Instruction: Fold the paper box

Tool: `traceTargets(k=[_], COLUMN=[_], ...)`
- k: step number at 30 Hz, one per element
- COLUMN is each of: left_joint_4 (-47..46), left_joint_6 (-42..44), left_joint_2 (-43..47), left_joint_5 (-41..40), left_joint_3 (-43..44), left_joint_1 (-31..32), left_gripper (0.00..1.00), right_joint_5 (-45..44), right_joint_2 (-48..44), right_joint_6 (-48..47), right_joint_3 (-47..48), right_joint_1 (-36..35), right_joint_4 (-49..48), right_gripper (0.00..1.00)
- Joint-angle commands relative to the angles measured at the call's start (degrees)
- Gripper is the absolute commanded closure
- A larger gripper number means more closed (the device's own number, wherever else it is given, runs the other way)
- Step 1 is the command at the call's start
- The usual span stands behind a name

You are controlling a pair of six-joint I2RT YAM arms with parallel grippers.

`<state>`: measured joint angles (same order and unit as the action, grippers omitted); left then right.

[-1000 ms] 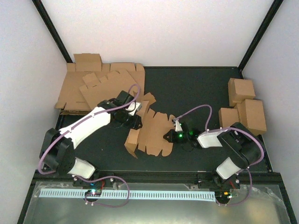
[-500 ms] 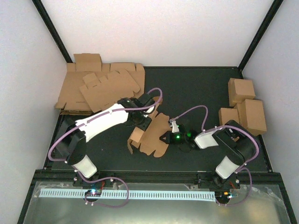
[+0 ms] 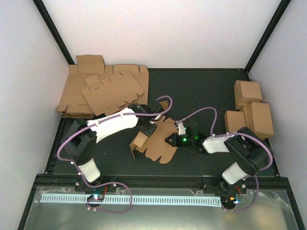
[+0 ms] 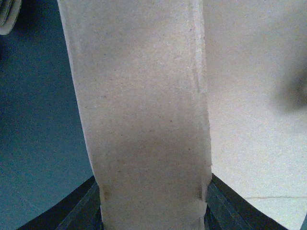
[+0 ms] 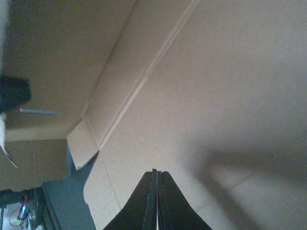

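The paper box, a brown die-cut blank partly folded up, lies mid-table. My left gripper is at its upper left edge. In the left wrist view an upright strip of the box fills the gap between the two fingers, touching both, so the gripper is stopped half open across it. My right gripper reaches in from the right. In the right wrist view it is shut, nothing between its fingers, with its tip against a flat panel of the box.
A thick heap of flat cardboard blanks lies at the back left. Three finished brown boxes stand at the right edge. A perforated strip and metal tray run along the near edge behind the arm bases.
My left arm has shifted slightly right at the box's upper left edge, carrying the strip. The box has bunched slightly rightward. My right gripper has stayed on the panel.
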<state>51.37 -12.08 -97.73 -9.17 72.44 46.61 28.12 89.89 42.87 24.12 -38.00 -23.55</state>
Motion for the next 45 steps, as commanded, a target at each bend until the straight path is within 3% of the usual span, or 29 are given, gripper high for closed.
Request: traceTargets(k=[1,11,27,36,45], left_joint_4=[-1.5,-1.4,-1.9,-2.6,-3.8], left_joint_6=[1.2,1.3,1.0,1.1,1.0], left_joint_2=[0.5,1.9,1.4,1.3,1.7], left_joint_5=[-1.6,-2.6,-4.5,-4.7,-4.6], left_joint_3=[-0.8,-1.4,-2.2,-2.4,-3.4], left_joint_1=[0.4,0.5,3.0,3.4,4.1], left_gripper=[0.56,0.56,0.57,0.57,0.57], right_joint_5=[-0.1,0.4,1.4,-5.8,-1.5], right_joint_2=[-2.2,-1.4,11.4,6.6,11.5], right_joint_6=[-2.3,-6.6,-8.2,-10.4,-7.0], right_joint_3=[2.6,9.9,20.0,16.1,18.4], right_joint_1=[2.6,8.9,13.9,14.4,15.9], right_joint_4=[2.1,8.2,9.3,7.6,6.4], right_gripper=[0.95,0.95,0.98,0.98,0.98])
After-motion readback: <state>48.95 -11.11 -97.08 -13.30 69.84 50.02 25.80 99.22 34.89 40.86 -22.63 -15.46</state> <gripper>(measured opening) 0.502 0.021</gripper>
